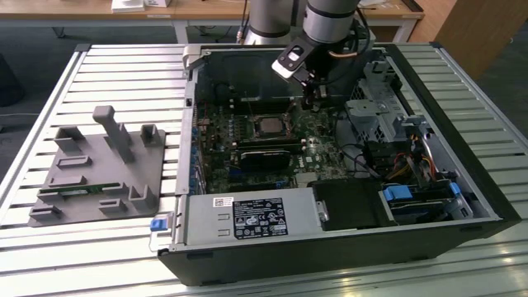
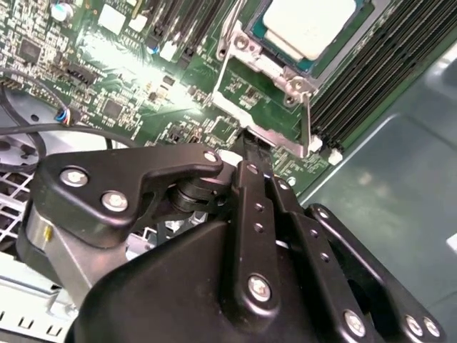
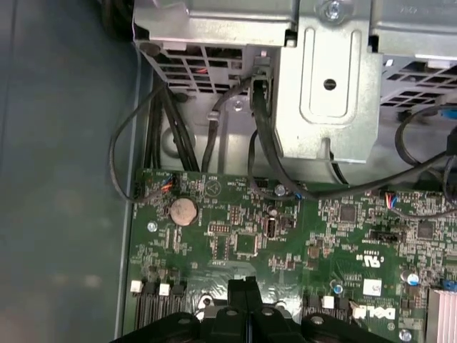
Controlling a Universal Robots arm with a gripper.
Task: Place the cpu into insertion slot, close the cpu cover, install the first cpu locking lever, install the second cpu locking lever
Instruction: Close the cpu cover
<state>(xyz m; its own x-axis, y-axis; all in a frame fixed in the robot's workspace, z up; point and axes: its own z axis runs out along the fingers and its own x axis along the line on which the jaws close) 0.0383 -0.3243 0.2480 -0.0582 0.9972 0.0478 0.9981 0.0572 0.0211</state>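
The cpu point(image 2: 310, 25) shows its pale silvery top in the second wrist view, seated in the insertion slot point(image 1: 255, 126) on the green motherboard. The silver cpu cover point(image 2: 251, 63) lies as a frame around it, with a thin metal lever rod point(image 2: 308, 118) along one side. My gripper point(image 2: 246, 143) is shut, its black fingertips pressed together just off the corner of the cover frame, with nothing visible between them. In the exterior view the gripper point(image 1: 313, 105) hangs low inside the case, a little to the exterior view's right of the socket. The first wrist view shows the shut fingertips point(image 3: 245, 287) over the board.
The open computer case point(image 1: 462, 185) lies on a slatted metal table point(image 1: 123, 68). A metal drive cage point(image 3: 328, 71) and black cables point(image 3: 260, 143) stand close beside the gripper. Long black memory slots point(image 2: 364, 78) flank the socket. A grey fixture block point(image 1: 99, 170) sits at the exterior view's left.
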